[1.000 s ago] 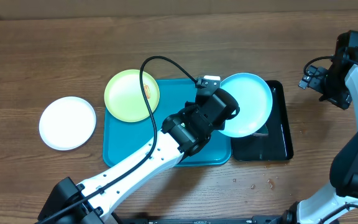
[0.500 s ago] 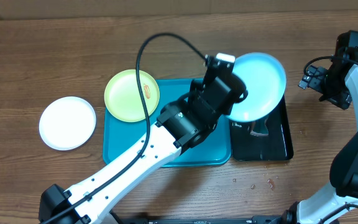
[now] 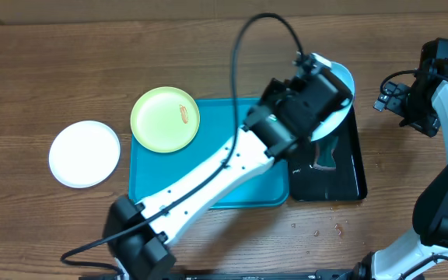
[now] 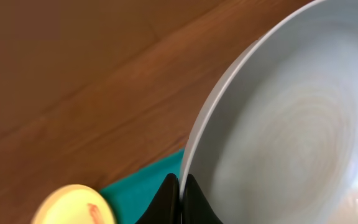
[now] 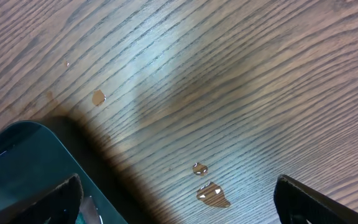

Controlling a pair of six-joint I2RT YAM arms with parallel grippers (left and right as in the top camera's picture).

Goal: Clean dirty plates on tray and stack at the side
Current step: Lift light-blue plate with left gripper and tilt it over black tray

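Three round plastic plates counted: light blue plate clamped at rim in left hand; lime green plate left of hand, overlapping turquoise rectangular plastic tray; white plate farther left, on counter. Right hand spread wide.

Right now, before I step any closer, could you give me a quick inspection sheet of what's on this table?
Surface: wooden table, with small drops near the black tray.
Job's things: turquoise tray; green plate with an orange smear, overlapping the tray's far left corner; white plate on the table, left of the tray; light blue plate tilted over the black tray.
Clutter: black tray beside the turquoise one.
Grippers: left gripper shut on the light blue plate's rim; right gripper open, holding nothing.
Cables: black cable arching over the left arm.
Surroundings: nothing seen.
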